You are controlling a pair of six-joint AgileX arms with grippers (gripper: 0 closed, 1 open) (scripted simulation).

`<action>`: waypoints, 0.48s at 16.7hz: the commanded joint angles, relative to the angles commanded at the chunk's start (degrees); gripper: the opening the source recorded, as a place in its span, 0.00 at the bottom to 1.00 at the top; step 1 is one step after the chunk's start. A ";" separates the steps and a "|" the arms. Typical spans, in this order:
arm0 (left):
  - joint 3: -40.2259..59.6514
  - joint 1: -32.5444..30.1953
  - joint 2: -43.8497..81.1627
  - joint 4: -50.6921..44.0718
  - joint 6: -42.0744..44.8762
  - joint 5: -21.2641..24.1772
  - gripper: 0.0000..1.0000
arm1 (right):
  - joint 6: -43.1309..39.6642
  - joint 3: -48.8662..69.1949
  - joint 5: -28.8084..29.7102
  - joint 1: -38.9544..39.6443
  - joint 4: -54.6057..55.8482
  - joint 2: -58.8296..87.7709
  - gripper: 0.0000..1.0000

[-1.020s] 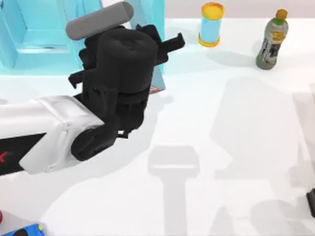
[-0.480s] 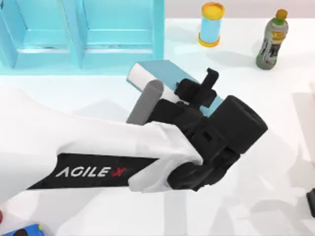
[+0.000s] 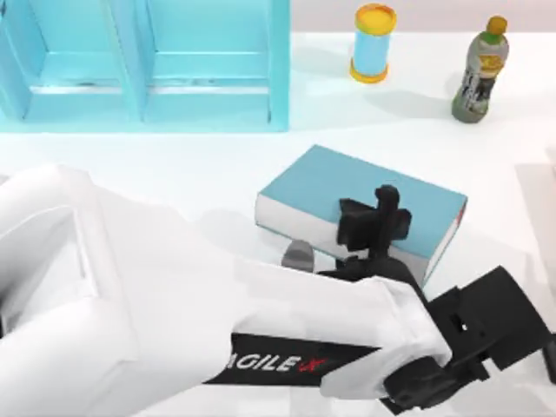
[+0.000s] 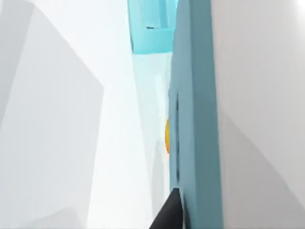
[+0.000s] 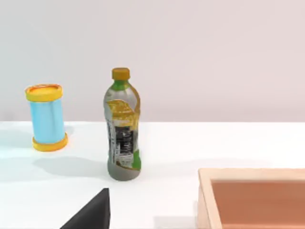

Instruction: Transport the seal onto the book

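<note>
Book (image 3: 360,195) is held mid-bench, teal cover up, by the left gripper (image 3: 375,221) at its 6 o'clock edge. Left wrist view shows an orange sliver (image 4: 167,136) beside the teal surface; possibly the seal

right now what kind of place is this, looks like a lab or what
Probably a rendered tabletop test scene, not a real room: a plain white table holding unrelated props, namely a teal book, a light-blue shelf unit and a drink bottle, with the left gripper holding the book.
</note>
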 joint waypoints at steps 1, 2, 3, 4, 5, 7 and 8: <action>0.58 -0.63 0.48 -1.39 -2.98 -0.81 0.00 | 0.00 0.00 0.00 0.00 0.00 0.00 1.00; 1.05 -1.14 0.85 -2.55 -5.38 -1.49 0.00 | 0.00 0.00 0.00 0.00 0.00 0.00 1.00; 1.42 -1.52 1.11 -3.46 -7.21 -2.01 0.00 | 0.00 0.00 0.00 0.00 0.00 0.00 1.00; 1.66 -1.78 1.29 -4.09 -8.45 -2.38 0.00 | 0.00 0.00 0.00 0.00 0.00 0.00 1.00; 1.79 -1.92 1.37 -4.42 -9.09 -2.57 0.00 | 0.00 0.00 0.00 0.00 0.00 0.00 1.00; 1.79 -1.92 1.37 -4.43 -9.12 -2.58 0.00 | 0.00 0.00 0.00 0.00 0.00 0.00 1.00; 1.79 -1.92 1.37 -4.43 -9.12 -2.58 0.00 | 0.00 0.00 0.00 0.00 0.00 0.00 1.00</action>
